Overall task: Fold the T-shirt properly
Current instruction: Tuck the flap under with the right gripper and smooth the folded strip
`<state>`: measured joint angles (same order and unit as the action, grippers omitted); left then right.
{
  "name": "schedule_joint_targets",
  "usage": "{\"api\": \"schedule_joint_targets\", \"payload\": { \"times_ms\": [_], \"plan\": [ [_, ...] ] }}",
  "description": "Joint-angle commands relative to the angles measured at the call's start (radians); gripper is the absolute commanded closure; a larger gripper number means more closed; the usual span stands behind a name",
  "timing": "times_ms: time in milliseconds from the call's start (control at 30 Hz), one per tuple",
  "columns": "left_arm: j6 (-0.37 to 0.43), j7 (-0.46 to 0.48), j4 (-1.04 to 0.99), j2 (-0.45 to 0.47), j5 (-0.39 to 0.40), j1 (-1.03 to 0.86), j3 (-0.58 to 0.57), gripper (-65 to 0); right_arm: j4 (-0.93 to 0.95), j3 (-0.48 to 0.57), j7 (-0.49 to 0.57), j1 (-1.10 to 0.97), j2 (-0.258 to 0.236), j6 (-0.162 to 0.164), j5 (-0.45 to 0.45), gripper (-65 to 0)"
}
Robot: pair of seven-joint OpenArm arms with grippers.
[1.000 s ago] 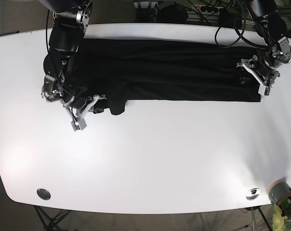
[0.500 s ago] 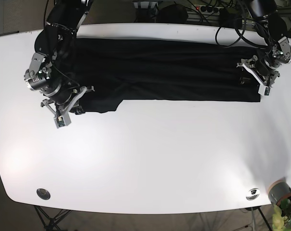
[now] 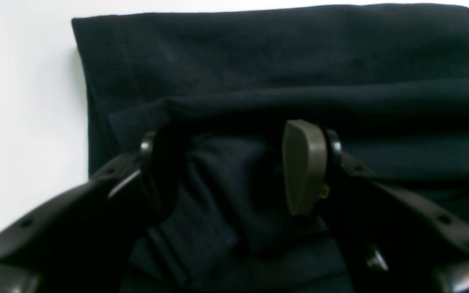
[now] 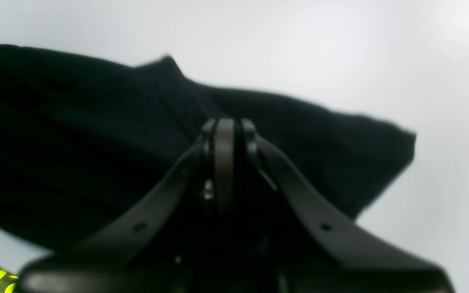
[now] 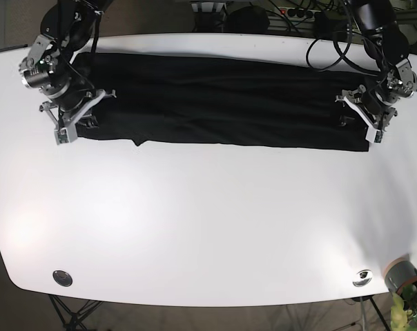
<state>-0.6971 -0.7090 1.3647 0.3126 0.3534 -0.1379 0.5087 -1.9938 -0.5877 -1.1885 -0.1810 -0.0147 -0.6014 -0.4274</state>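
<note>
The black T-shirt (image 5: 222,100) lies as a long, narrow band across the far half of the white table (image 5: 208,221). My right gripper (image 5: 69,124) is at the shirt's left end. In the right wrist view its fingers (image 4: 226,150) are pressed together on the shirt's edge (image 4: 75,134). My left gripper (image 5: 369,123) is over the shirt's right end. In the left wrist view its jaws (image 3: 228,171) stand apart, with a bunched fold of the shirt (image 3: 259,61) lying between them.
Two round metal fittings (image 5: 62,278) (image 5: 362,277) sit near the table's front corners. A grey pot with a plant (image 5: 402,276) stands off the front right corner. Cables and a power strip (image 5: 295,12) lie behind the far edge.
My right gripper has moved left and toward the far edge, dragging the shirt's left end with it. The shirt is now stretched flatter. My left gripper has shifted slightly inward.
</note>
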Motion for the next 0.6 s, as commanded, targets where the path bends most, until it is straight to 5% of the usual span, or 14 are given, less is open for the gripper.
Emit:
{"api": "schedule_joint_targets", "payload": {
  "times_ms": [0, 267, 367, 567],
  "plan": [
    [-0.001, -0.034, 0.002, 0.010, -0.017, -0.001, -0.002, -35.1, -0.017, -0.027, 0.022, 0.001, -0.011, 0.004, -0.026, -2.1],
    [-0.001, -0.034, 0.005, 0.009, -0.076, 0.004, -0.002, -35.1, 0.035, -0.068, 0.028, -0.050, -0.037, 0.001, -0.023, -3.3],
    [-0.001, -0.034, 0.005, 0.006, -0.115, 0.005, 0.000, -35.1, 0.064, -0.100, 0.042, -0.065, -0.046, 0.005, -0.023, -8.4],
    [-0.001, -0.034, 0.006, 0.004, -0.118, 0.005, 0.001, -35.1, 0.037, -0.117, 0.088, -0.082, -0.049, 0.005, -0.024, -40.1]
  ]
}}
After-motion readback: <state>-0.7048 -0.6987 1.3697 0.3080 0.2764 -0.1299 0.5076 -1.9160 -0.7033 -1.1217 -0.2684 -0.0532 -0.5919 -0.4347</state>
